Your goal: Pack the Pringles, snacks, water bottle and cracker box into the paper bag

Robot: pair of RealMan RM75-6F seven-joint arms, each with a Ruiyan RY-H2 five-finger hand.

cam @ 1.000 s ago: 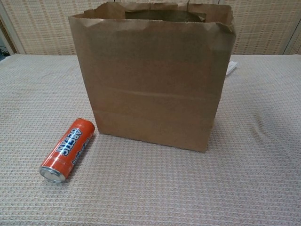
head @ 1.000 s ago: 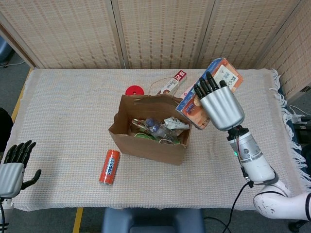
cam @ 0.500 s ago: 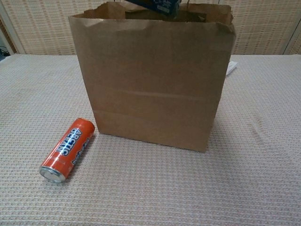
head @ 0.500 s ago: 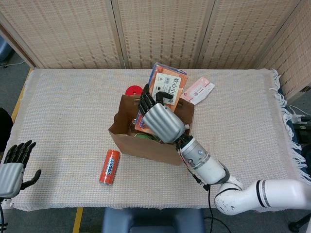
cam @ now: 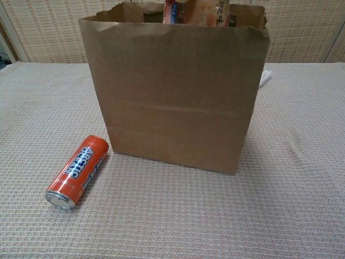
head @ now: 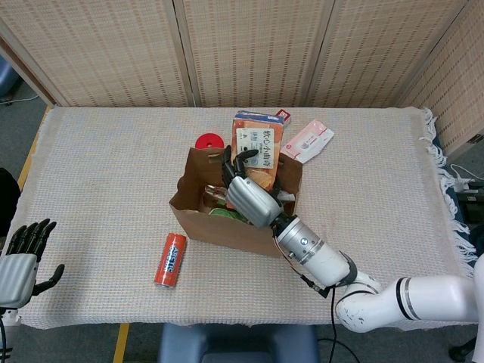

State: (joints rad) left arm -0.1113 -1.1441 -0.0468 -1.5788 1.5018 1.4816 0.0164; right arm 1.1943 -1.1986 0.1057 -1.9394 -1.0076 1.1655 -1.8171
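Since a moment ago my right robot hand (head: 247, 198) has swung the cracker box (head: 257, 151) from out beside the paper bag (head: 227, 227) to over its mouth and lowered it; its fingers grip the box, now upright with its lower end inside; so this item is nearly packed, I judge; snacks and a bottle lie below my palm, hard to tell apart; the orange drink can (head: 170, 259) waits on the desk (head: 98, 174), well to my left; my left robot hand (head: 21, 257) is spread, idle; chest view shows only the box top above the rim.
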